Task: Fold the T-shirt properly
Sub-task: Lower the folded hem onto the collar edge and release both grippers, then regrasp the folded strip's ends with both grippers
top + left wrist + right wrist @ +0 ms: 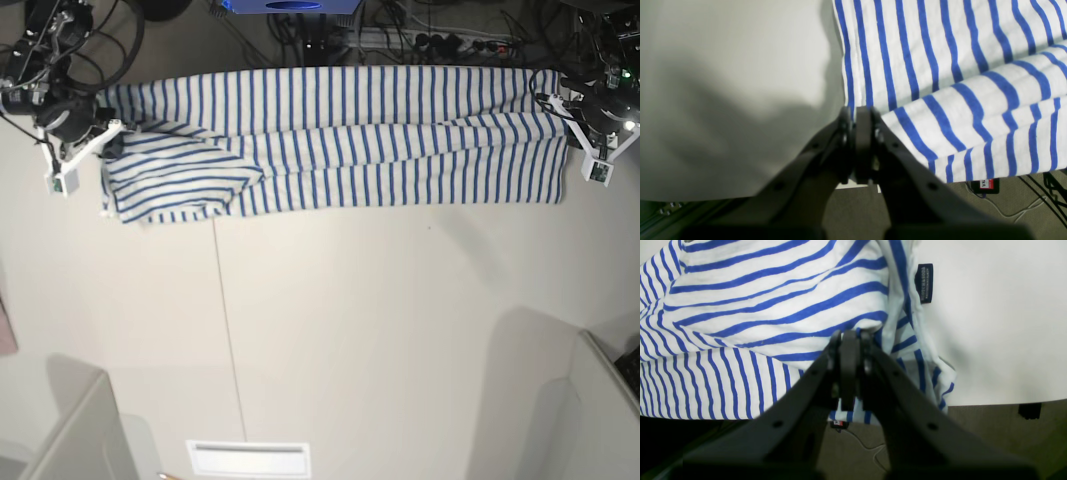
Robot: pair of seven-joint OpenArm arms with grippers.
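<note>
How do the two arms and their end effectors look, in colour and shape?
Each end effector, left and right, has matte black fingers with small round holes, tapering to flat tips. In the base view both arms carry white brackets and black cables.

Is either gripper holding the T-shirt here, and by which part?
Cannot tell. Left gripper sits at the T-shirt's side edge, right gripper at a fold near the dark label; no pinched cloth shows.

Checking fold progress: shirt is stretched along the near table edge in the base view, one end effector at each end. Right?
Not quite. The base view shows the shirt stretched along the far edge of the table, by the cables, not the near edge. The rest holds: an end effector sits at each end.
</note>
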